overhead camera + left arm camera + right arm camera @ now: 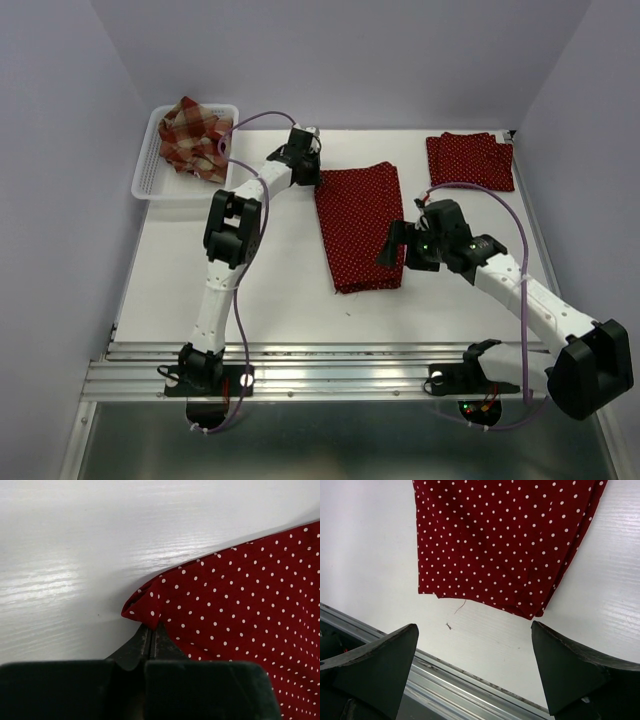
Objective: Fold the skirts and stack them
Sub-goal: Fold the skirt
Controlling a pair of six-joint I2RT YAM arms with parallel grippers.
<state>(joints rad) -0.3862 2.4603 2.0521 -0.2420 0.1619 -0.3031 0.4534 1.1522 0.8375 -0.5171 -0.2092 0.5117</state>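
A dark red polka-dot skirt [360,225] lies as a long folded strip mid-table. My left gripper [312,150] is at its far left corner, jaws shut on that corner [142,605]. My right gripper [392,248] is open and empty, hovering by the strip's near right edge; its near end [490,545] shows between the two wide-apart fingers. A second polka-dot skirt [470,160] lies folded at the far right. The plaid skirt [195,140] sits crumpled in the white basket [150,170] at the far left.
A loose thread and a small scrap [449,625] lie on the table just below the strip's near end. A metal rail [330,355] runs along the table's near edge. Walls close in at the left, right and back.
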